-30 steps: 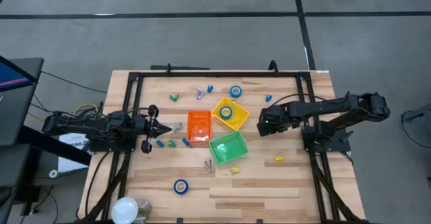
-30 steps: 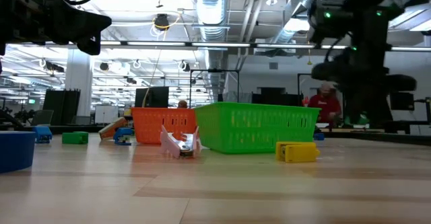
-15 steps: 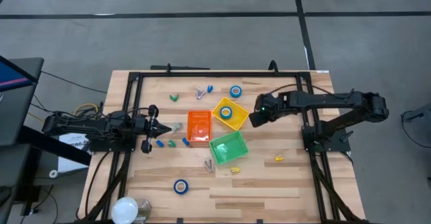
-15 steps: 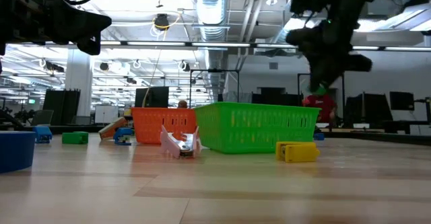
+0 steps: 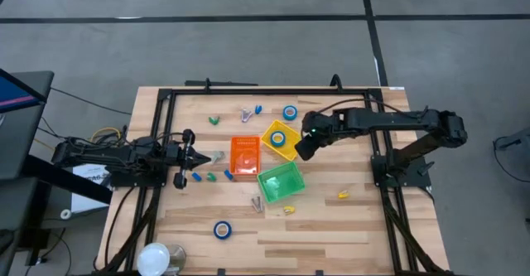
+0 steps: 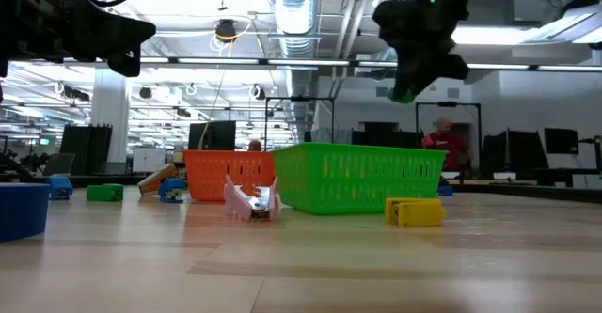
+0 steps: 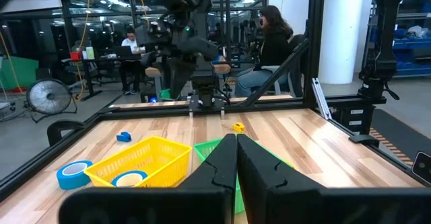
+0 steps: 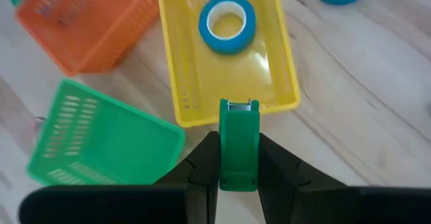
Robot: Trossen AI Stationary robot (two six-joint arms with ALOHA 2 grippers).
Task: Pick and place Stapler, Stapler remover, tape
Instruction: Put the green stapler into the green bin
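Holding a green stapler [image 8: 238, 143] lengthwise, right pincer [image 5: 303, 147] hovers beside yellow bin [image 5: 291, 150]; green bin [image 5: 281, 181] lies just below-left; left pincer [image 5: 192, 155] shut, empty, farther off.

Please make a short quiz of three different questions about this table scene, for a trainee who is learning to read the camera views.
1. True or false: the yellow plastic bin already holds a blue tape roll with a white core.
2. What does the right gripper hold? A) a blue tape roll B) a small green stapler C) nothing
3. Fill in: the left gripper waits at the table's left side with its fingers ____.

Key
1. True.
2. B: the small green stapler is clamped between the fingers.
3. Shut.
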